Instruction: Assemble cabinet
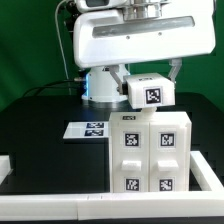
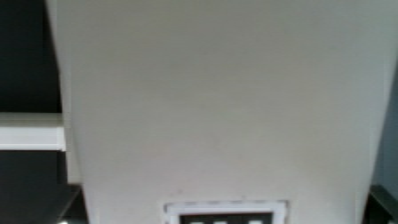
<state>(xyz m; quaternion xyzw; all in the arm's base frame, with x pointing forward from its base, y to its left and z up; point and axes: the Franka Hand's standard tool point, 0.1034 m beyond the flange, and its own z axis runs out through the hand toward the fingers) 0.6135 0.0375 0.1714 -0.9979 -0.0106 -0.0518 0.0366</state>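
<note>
The white cabinet frame (image 1: 150, 152) stands near the front of the black table and carries several square tags. A small white drawer block (image 1: 150, 93) with one tag hangs just above the frame's far top edge, under the arm's hand. My gripper (image 1: 150, 82) is shut on this block, with dark fingers showing at its two sides. In the wrist view a white face of the block (image 2: 231, 100) fills most of the frame, with the edge of a tag (image 2: 226, 213) on it. The fingertips are hidden there.
The marker board (image 1: 87, 128) lies flat on the table at the exterior view's left of the frame. A white rail (image 1: 60, 205) runs along the front edge and another rail (image 1: 208, 175) along the exterior view's right. The arm's base (image 1: 100, 85) stands behind.
</note>
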